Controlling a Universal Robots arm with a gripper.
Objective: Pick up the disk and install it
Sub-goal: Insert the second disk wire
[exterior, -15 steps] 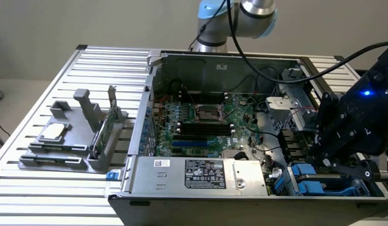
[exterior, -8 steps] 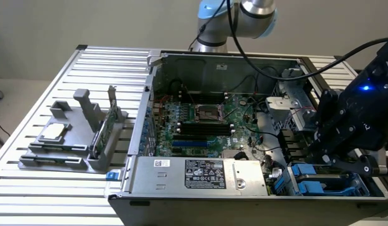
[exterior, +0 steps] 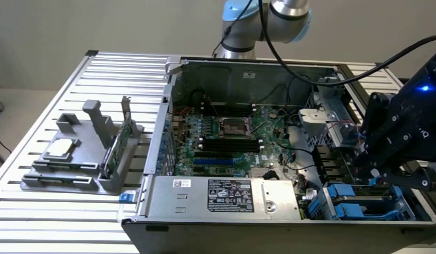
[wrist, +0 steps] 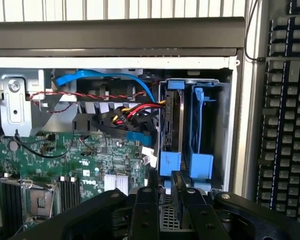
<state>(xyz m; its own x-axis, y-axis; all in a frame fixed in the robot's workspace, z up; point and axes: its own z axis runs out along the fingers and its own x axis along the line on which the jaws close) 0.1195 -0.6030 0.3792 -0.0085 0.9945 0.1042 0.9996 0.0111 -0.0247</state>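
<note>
Disk [wrist: 171, 125] sits on edge in the drive bay at the corner of the open computer case [exterior: 239, 66], its dark body held in a bright blue carrier [wrist: 170, 162] whose tab faces the claw, and a second blue carrier [wrist: 200, 130] stands in the slot just beside it. Claw [wrist: 165, 210] hangs directly in front of this bay, its two black fingers [wrist: 145, 212] standing close together with a narrow gap between them; part of the disk's blue tab lies right at their tips, but whether they actually pinch it cannot be told. In the exterior view the black claw body [exterior: 398, 143] hovers over the case's corner at the exterior view's right, with the blue carriers [exterior: 345, 198] just below it and a blue light glowing on the wrist above. Red, yellow and black cables [wrist: 125, 112] and a flat blue cable [wrist: 105, 77] run to the disk's side away from the claw. Beyond the bay lies the green motherboard [wrist: 65, 160] with its processor socket [wrist: 40, 200]. The silver power supply [exterior: 225, 196] sits beside the bay inside the case. Well away from the claw, on the slatted tabletop [exterior: 84, 90], a grey holder [exterior: 84, 159] carries a small square chip [exterior: 61, 148] and a thin upright card [exterior: 123, 137]. A dark keyboard [wrist: 285, 110] lies outside the case wall, near the claw
</note>
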